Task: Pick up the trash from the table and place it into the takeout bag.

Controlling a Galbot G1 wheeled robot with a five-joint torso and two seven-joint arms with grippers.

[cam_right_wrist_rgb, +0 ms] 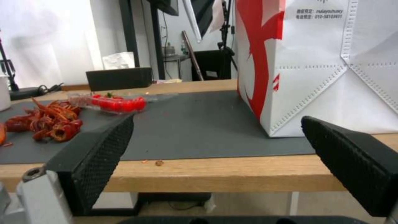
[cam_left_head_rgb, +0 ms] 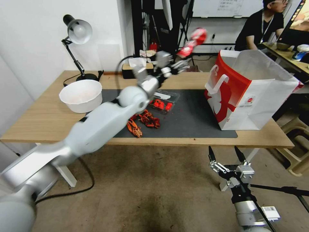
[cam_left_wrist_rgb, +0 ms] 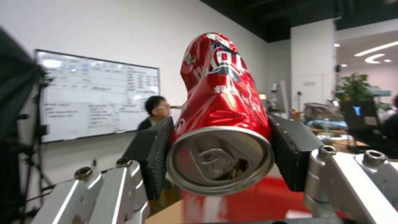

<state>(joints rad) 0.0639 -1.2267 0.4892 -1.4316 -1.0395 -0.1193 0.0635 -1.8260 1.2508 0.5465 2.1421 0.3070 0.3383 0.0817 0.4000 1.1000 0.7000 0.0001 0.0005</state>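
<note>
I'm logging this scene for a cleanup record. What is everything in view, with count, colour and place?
crushed can: 1, red, held in the air above the table's far side
takeout bag: 1, red and white, open, standing at the mat's right end
table: 1, light wood
mat: 1, dark grey, on the table
crayfish shells: a small pile, red-orange, on the mat near the front
clear tray: 1, with red pieces inside, on the mat
bowl: 1, white, left on the table
desk lamp: 1, black, far left corner
left gripper: shut on the crushed can
right gripper: open, low before the table's front edge
</note>
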